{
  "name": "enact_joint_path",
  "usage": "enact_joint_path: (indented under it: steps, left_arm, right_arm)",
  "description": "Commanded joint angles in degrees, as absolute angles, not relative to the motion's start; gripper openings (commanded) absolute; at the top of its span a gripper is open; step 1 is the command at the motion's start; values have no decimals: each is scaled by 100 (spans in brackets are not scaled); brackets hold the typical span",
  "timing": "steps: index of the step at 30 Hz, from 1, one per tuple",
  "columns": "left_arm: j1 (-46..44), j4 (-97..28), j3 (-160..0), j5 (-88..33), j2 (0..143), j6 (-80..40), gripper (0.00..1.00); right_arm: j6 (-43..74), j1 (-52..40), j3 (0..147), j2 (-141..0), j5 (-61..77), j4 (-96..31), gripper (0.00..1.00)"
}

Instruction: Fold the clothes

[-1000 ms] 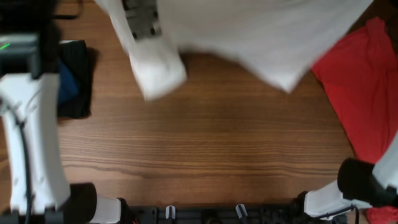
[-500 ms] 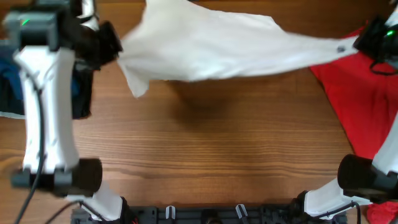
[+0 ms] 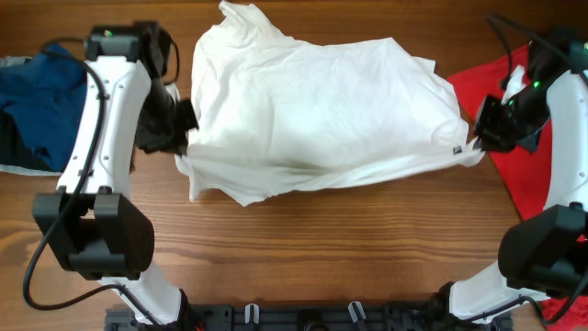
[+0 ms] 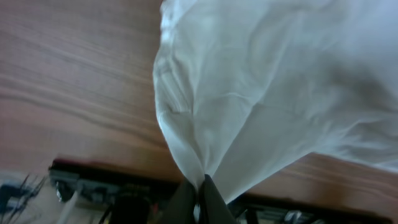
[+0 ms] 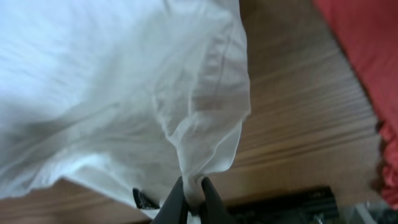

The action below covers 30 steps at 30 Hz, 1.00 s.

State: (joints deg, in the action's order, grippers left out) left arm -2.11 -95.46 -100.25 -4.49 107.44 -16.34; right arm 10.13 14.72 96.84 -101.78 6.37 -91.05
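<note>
The left gripper (image 3: 184, 138) at nine o'clock and the right gripper (image 3: 480, 138) at three each pinch the white T-shirt (image 3: 322, 110), spreading it wide; next, I reckon, it needs laying flat.

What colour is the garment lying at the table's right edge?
The shirt is plain red, best seen in the overhead view.
</note>
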Motion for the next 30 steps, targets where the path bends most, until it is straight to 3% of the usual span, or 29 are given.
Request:
enact_joint_path:
  steps: [1,10,18,30]
  left_arm:
    - [-213,-9367,-9019,-187,10300,-1776,4]
    - [-47,-8687,-6965,443,8497,-2613,4]
    - [478,-8558,-6792,408,6657,-2775,4]
    - [489,-8224,-6729,397,6539,-2768,4]
  right_arm:
    - [1288,1470,9000,-9686,45,-9061,4]
    - [2270,1470,7269,-8171,-390,-8503,4]
    - [2858,1470,6923,-7161,-683,-8464,4]
    - [2154,1470,6853,-7179,-99,-8281,4]
